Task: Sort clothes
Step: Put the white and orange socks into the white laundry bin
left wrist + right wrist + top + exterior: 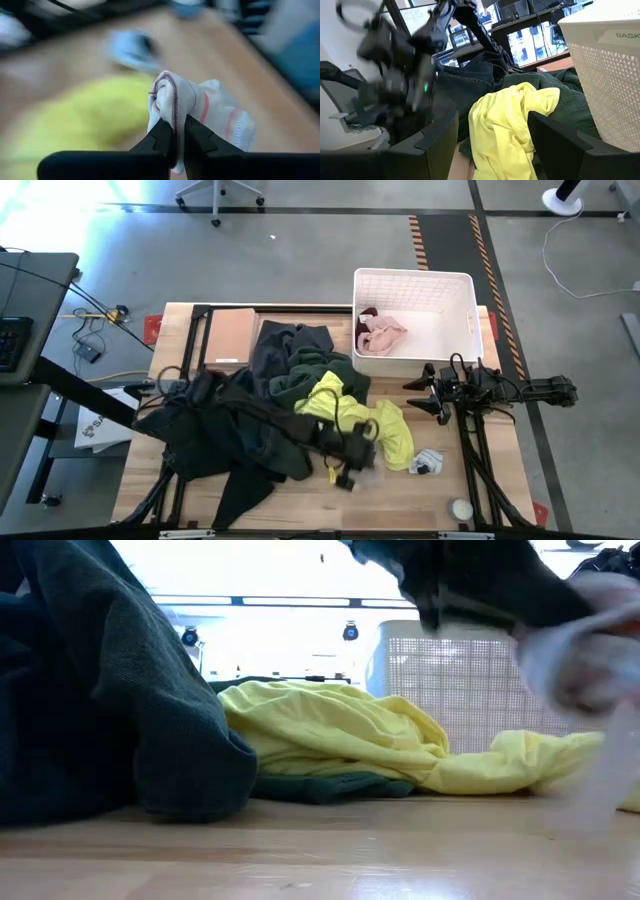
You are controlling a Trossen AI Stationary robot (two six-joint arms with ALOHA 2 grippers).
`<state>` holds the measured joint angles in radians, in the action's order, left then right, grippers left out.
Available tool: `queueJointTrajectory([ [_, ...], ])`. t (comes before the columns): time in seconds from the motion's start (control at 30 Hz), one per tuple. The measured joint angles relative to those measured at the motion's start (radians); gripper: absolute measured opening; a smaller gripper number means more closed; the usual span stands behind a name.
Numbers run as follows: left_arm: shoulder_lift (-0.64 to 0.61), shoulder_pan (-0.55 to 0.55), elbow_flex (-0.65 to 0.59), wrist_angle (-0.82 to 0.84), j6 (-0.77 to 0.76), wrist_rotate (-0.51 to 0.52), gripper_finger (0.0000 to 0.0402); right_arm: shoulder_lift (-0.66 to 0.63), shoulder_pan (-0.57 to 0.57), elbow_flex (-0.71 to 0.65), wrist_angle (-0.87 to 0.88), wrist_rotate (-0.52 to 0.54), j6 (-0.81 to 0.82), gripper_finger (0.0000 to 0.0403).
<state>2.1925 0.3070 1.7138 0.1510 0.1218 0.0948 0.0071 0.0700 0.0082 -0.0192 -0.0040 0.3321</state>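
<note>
A white sock [200, 107] is gripped by the left claw [175, 137] at lower centre. The right claw [437, 393] is held open beside the basket [465, 290].

One neon yellow garment [355, 412], one pale pink garment [381, 335], one white basket [412, 280], two robot arms, one tan board [230, 336], one white sock [200, 107]

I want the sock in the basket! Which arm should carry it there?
Probably the left: its gripper is shut on the white sock. The right gripper waits open beside the basket, holding nothing.
</note>
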Motion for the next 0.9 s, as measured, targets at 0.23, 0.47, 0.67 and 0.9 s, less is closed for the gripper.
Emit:
queueJointTrajectory([
  [0.23,-0.102,-0.085,0.000,-0.202,0.291,0.308,0.0010,0.000,0.000,0.000,0.000,0.000,0.000,0.0238],
  [0.47,-0.145,-0.170,0.001,-0.449,0.429,0.438,0.0009,0.000,0.000,0.000,0.000,0.000,0.000,0.0238],
  [0.67,-0.145,-0.305,0.001,-0.520,0.514,0.539,0.0008,0.000,0.000,0.000,0.000,0.000,0.000,0.0238],
  [0.9,-0.145,-0.503,0.001,-0.404,0.219,0.508,0.0013,0.000,0.000,0.000,0.000,0.000,0.000,0.0238],
])
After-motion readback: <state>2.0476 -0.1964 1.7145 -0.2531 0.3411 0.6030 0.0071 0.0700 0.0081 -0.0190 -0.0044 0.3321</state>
